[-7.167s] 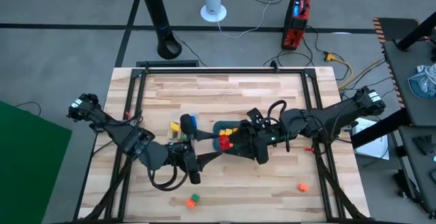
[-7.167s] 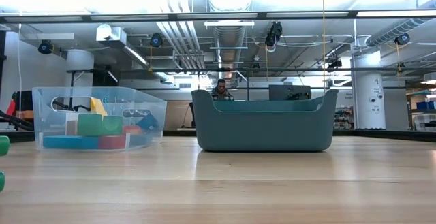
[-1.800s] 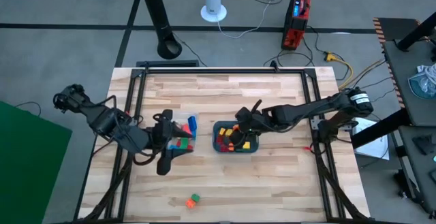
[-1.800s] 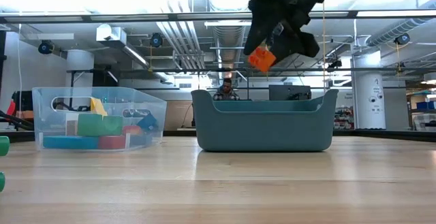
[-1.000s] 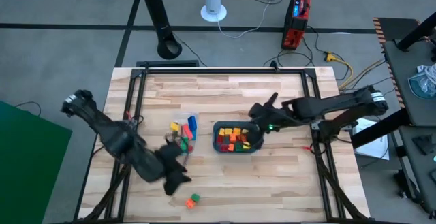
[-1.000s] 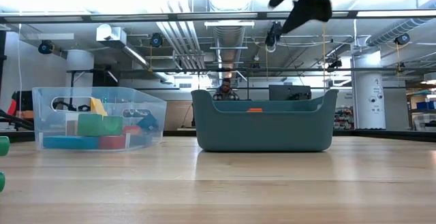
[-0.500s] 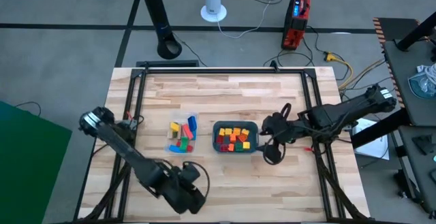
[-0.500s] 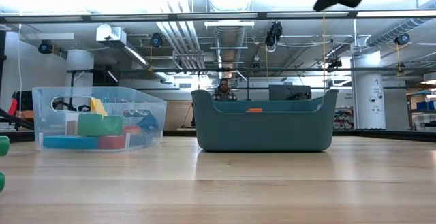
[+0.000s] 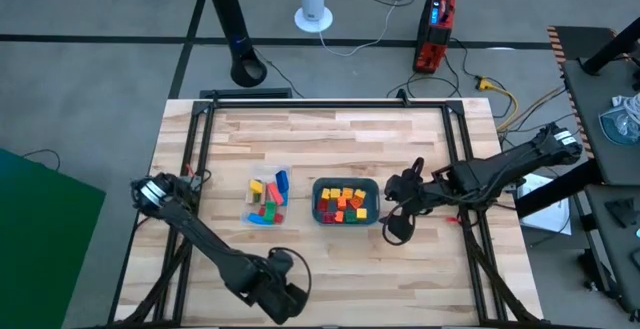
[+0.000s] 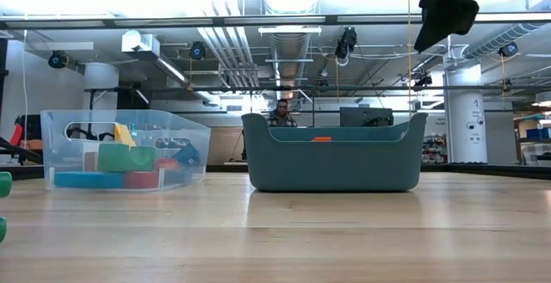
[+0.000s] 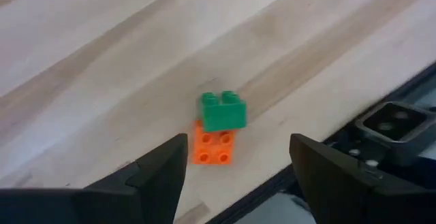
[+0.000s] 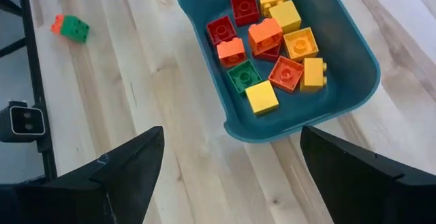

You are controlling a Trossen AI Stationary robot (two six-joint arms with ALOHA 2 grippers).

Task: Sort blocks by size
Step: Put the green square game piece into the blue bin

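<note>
Left end effector (image 11: 235,166) open above small green-on-orange plastic blocks (image 11: 219,135) on wooden tabletop (image 11: 102,60). Right end effector (image 12: 228,163) open, empty, beside teal rectangular tray (image 12: 347,94) holding small cube blocks (image 12: 269,37).

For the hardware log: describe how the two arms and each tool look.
Both arms are dark, slim, jointed links with black cabling at the joints. The left arm carries a pale marking near its base. The left tool and right tool each end in two broad, flat, matte-black fingers with angled edges.
</note>
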